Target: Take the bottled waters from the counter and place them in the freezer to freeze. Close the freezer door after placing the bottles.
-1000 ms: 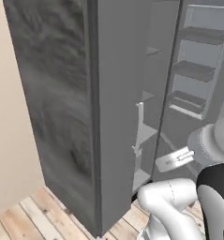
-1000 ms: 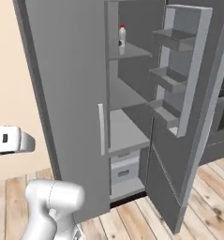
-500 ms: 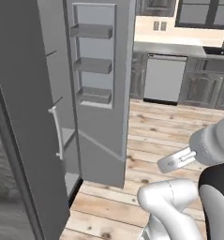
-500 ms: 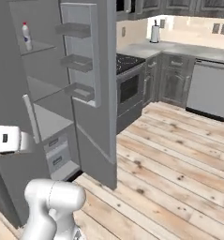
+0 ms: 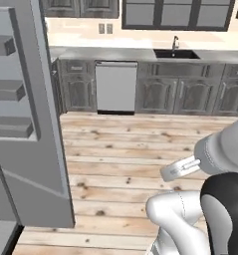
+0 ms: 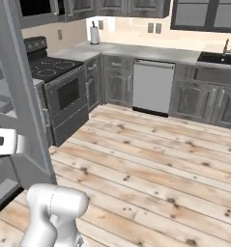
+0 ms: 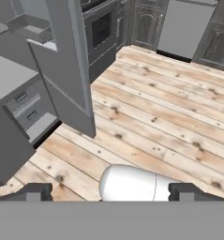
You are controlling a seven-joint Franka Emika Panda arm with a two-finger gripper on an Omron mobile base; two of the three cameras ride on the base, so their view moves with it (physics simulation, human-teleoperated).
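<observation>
Freezer door [image 7: 69,56] stands open, up-left of the wide-open, empty gripper [image 7: 111,192].

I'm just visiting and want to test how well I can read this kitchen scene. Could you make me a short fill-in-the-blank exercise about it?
1. The freezer door stands ____.
2. The gripper has its jaws ____, holding nothing.
3. The floor is made of ____ planks.
4. The sink sits in the ____ along the back wall.

Missing words: open; open; wooden; counter
</observation>
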